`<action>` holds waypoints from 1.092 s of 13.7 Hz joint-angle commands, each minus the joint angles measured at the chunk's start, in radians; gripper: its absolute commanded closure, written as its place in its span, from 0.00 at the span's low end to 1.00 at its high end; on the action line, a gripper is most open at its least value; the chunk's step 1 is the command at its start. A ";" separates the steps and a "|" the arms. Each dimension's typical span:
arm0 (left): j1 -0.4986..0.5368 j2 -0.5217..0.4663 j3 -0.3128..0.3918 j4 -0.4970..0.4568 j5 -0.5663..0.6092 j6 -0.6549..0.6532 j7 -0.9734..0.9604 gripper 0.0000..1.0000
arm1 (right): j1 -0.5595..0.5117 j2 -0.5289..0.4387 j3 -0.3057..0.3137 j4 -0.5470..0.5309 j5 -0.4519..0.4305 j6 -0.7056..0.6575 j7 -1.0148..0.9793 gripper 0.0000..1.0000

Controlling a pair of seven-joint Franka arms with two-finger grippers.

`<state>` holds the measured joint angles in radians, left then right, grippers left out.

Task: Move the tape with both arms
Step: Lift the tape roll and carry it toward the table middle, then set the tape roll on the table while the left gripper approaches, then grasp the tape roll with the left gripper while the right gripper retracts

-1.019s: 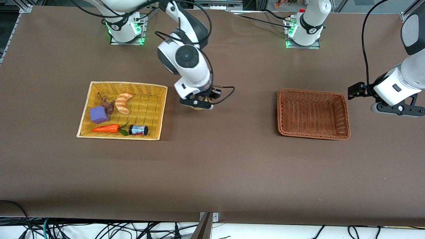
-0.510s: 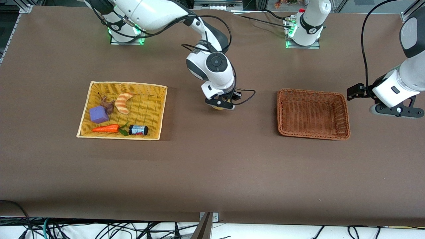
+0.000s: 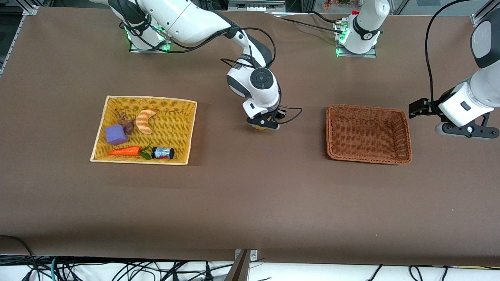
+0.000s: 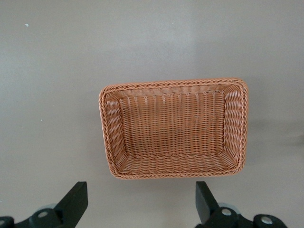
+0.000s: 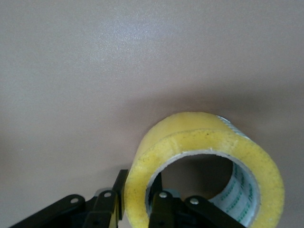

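Tape (image 5: 204,161) is the thing to move, and the right gripper (image 3: 263,123) holds it now: in the right wrist view one finger is inside the wide hole and the other is outside, so the jaws are clamped on the wall of the yellowish ring only. The roll hangs over bare brown table (image 3: 250,195), between the yellow basket (image 3: 187,132) and the brown wicker basket (image 3: 404,132). Such a grip on one side of the ring looks weak; the roll may turn around the fingers or slip out if the arm moves fast or if the other arm pushes it at the hand-over. The left gripper (image 4: 140,209) waits in the air just past the brown basket, toward the left arm's end of the table, with its jaws wide apart, looking down on this empty basket. To take the tape it must find a free part of the ring, and a bad aim may hit the right fingers. In the yellow basket lie a crescent bread (image 3: 145,121), a purple block (image 3: 116,134), a carrot (image 3: 125,151) and a small dark jar (image 3: 162,152); a small brown thing beside the block cannot be identified. The brown basket stands between the two grippers.
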<state>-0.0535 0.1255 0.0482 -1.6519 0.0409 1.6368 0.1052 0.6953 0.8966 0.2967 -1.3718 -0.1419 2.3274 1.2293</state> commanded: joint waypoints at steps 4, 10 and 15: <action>0.006 0.022 -0.011 0.018 0.007 0.003 0.010 0.00 | 0.009 -0.095 -0.016 0.046 -0.108 -0.078 -0.005 0.00; -0.018 0.085 -0.189 -0.026 -0.110 0.113 -0.235 0.00 | -0.268 -0.375 -0.019 0.108 -0.050 -0.631 -0.583 0.00; -0.045 0.178 -0.412 -0.101 -0.111 0.323 -0.623 0.00 | -0.603 -0.499 -0.034 0.109 0.062 -0.917 -0.954 0.00</action>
<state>-0.0984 0.2728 -0.3325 -1.7325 -0.0528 1.8968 -0.4369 0.1670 0.4418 0.2554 -1.2283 -0.1040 1.4893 0.3599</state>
